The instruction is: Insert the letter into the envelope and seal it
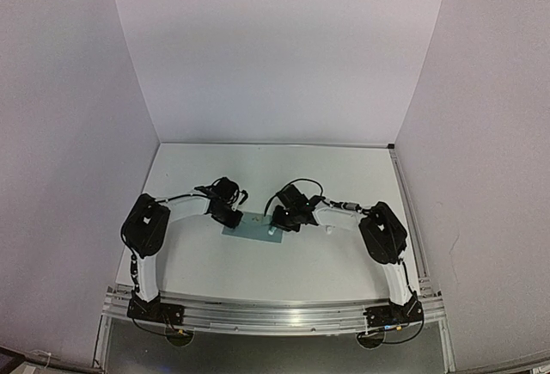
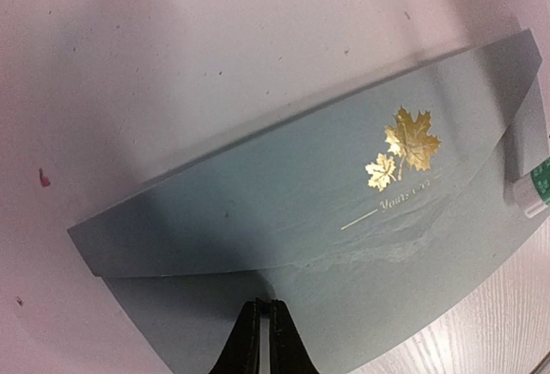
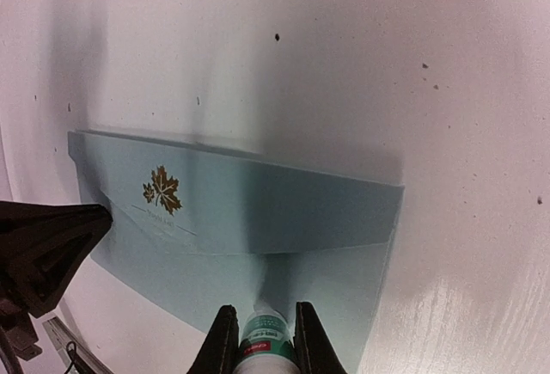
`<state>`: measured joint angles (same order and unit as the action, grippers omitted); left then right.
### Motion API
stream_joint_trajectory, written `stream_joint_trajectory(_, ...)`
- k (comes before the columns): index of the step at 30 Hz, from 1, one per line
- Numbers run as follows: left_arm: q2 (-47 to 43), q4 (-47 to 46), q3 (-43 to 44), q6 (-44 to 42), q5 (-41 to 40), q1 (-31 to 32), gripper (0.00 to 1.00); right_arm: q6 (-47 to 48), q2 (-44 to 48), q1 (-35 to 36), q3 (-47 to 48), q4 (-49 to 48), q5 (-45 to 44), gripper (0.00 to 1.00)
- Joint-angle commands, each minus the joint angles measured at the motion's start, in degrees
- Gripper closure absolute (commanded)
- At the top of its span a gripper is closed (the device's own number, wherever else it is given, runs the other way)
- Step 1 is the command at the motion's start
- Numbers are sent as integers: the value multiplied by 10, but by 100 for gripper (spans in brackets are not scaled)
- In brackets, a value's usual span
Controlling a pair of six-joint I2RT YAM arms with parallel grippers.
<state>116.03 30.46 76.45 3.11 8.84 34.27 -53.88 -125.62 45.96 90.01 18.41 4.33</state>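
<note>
**Holding a glue stick at the teal envelope**

The envelope lies flat on the white table, with both arms reaching over it. Its flap is folded down across its body and carries 2 gold maple leaves above a line of pale script. Whether the flap's edge is stuck down cannot be told.

The left gripper sits at the envelope's left end, near the flap's edge. Its fingers are drawn almost together, with only a thin slit between them and the tips on the teal paper. Whether they pinch any of that paper cannot be told.

The right gripper is clamped around a white glue stick with a green label. The stick's end is on the envelope's body just below the flap's edge.
</note>
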Motion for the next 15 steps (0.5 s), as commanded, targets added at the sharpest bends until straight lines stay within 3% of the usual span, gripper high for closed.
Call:
stream_joint_trajectory(1,-28,15,-29,4,-25,-5,94,20,-61,-1,15,66,-7,100)
stream_joint_trajectory(15,-46,18,-30,4,-16,-13,94,34,-84,-4,60,82,-4,100)
